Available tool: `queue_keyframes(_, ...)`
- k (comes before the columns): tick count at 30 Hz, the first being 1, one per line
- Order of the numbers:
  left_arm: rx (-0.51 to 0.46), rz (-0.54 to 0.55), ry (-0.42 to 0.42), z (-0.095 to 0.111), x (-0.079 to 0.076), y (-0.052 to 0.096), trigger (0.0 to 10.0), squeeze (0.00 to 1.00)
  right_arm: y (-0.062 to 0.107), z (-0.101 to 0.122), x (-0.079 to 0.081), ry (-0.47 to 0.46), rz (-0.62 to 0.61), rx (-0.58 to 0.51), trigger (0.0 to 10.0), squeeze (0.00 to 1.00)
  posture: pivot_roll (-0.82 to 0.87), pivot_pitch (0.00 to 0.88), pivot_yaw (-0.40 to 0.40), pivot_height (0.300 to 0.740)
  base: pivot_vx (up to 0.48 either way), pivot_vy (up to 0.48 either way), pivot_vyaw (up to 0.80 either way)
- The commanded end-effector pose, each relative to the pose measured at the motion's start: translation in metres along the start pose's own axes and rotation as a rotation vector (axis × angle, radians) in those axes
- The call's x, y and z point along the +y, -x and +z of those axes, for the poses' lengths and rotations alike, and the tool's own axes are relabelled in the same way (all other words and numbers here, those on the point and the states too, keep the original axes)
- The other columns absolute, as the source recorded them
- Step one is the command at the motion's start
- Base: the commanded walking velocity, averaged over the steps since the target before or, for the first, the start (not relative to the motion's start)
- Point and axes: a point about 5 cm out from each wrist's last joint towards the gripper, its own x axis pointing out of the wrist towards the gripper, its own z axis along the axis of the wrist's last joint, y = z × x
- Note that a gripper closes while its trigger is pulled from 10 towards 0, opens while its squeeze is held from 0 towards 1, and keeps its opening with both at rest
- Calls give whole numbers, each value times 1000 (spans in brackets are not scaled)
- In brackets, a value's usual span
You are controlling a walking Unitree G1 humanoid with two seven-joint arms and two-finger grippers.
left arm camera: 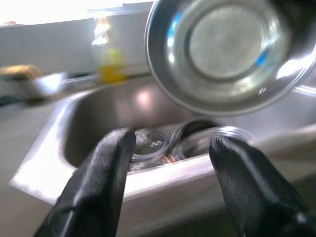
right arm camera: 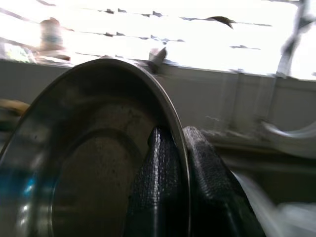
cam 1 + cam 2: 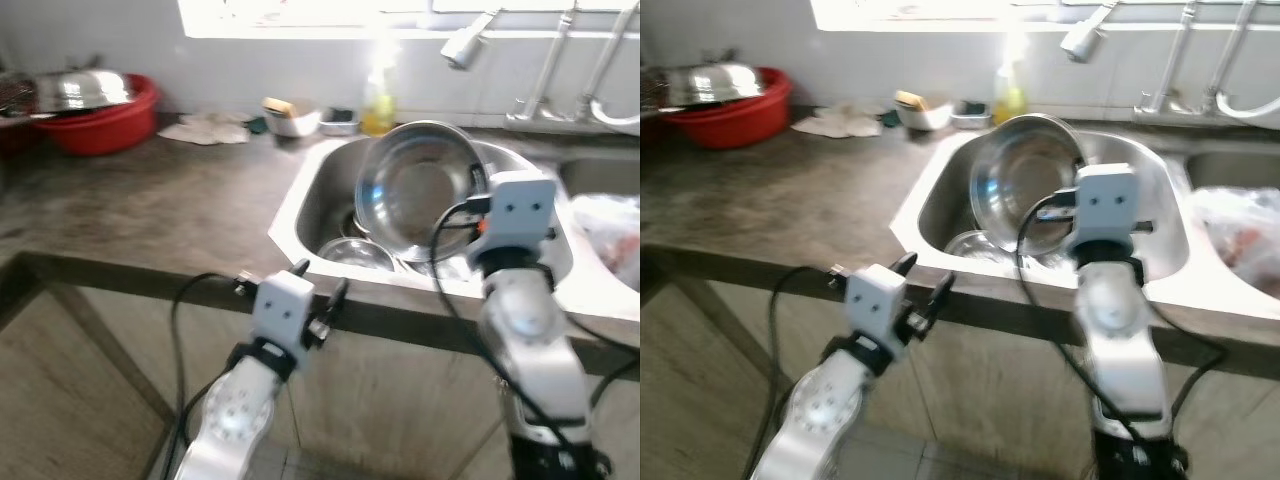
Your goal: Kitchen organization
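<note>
A large steel bowl [image 3: 418, 190] is held tilted on edge over the steel sink [image 3: 310, 205]. My right gripper [image 2: 180, 163] is shut on the bowl's rim, one finger inside and one outside. Lower in the sink lie a smaller steel bowl [image 3: 356, 254] and clear glass lids or bowls [image 1: 197, 140]. My left gripper [image 3: 322, 282] hovers open at the counter's front edge, just left of the sink, with nothing between its fingers [image 1: 101, 182].
A red basin [image 3: 100, 120] holding a steel bowl stands at the counter's back left. A yellow soap bottle [image 3: 378, 105], small dishes [image 3: 292, 118] and a cloth [image 3: 205, 130] line the back wall. A faucet [image 3: 468, 42] hangs above the sink. A plastic bag [image 3: 610, 232] lies at right.
</note>
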Motion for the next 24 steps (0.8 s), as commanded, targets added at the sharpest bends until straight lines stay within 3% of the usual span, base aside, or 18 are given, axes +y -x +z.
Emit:
queue_keyframes(1, -3, 6, -16, 1, 4, 2, 10000, 0, -2, 8, 4, -10, 10, -31, 10000, 0, 175, 51, 9, 740, 416, 0, 0)
queue_keyframes(8, -3, 14, -10, 1, 4, 2, 10000, 0, -8, 7, 5, -28, 37, -4, 10000, 0, 175, 59, 2, 740, 380, 0, 0)
queue_keyframes(20, 11, 20, 7, -1, 3, 3, 10000, 0, -39, -5, -3, 0, 79, 156, 10000, 0, 177, 73, -6, 740, 0, 0, 0)
queue_keyframes(22, 9, 20, 8, -1, 3, 3, 10000, 0, -44, -10, -3, 46, 102, 209, 10000, 0, 175, 76, -1, 740, 0, 0, 0)
queue_keyframes(24, 11, 20, 9, -1, 3, 4, 10000, 0, -51, -18, 0, 33, 131, 278, 10000, 0, 173, 82, -7, 740, 0, 0, 0)
